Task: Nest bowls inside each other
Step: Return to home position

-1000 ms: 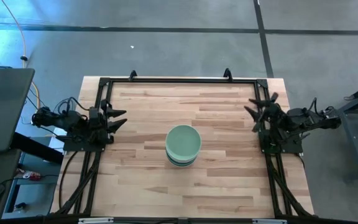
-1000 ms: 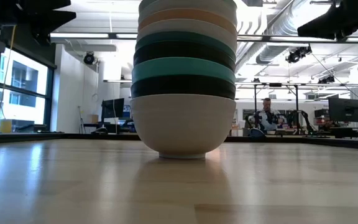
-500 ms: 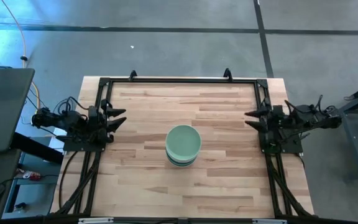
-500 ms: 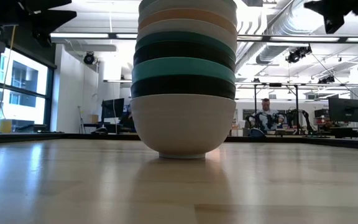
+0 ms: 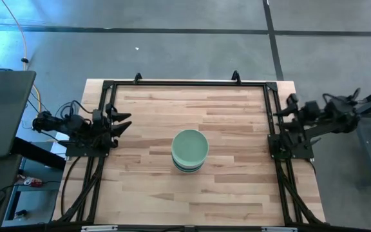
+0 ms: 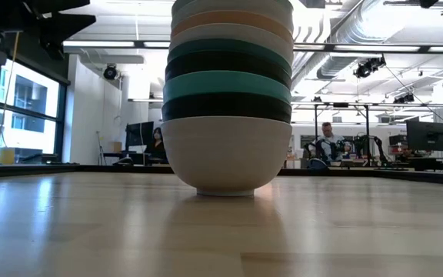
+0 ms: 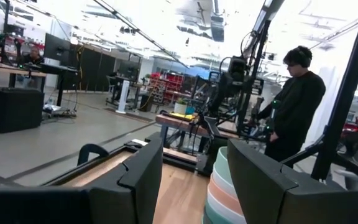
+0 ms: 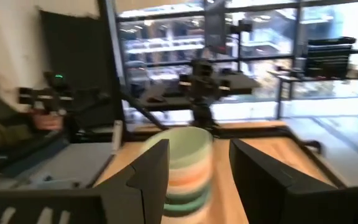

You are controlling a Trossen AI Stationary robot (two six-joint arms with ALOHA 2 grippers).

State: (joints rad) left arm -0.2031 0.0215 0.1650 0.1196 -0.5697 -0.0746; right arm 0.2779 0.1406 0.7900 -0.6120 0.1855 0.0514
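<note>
The bowls (image 5: 190,150) stand nested in one stack at the middle of the table, with a mint green bowl on top. In the low view the stack (image 6: 228,100) rests on the foot of its bottom white bowl; black, teal, black, dark green, white and peach rims show above it. My left gripper (image 5: 123,122) waits open at the table's left edge, pointing at the stack (image 7: 224,186). My right gripper (image 5: 281,113) is open at the right edge and faces the stack (image 8: 185,168) from a distance. Neither gripper touches a bowl.
A black frame (image 5: 185,83) runs along the table's far edge and down both sides past the arm bases. Bare wood (image 5: 172,200) surrounds the stack. A person (image 7: 294,106) stands beyond the table, and another person (image 6: 329,142) sits far back in the room.
My right gripper has drawn back from over the table toward its right edge and risen, leaving the top of the low view. The stack of bowls has stayed still.
</note>
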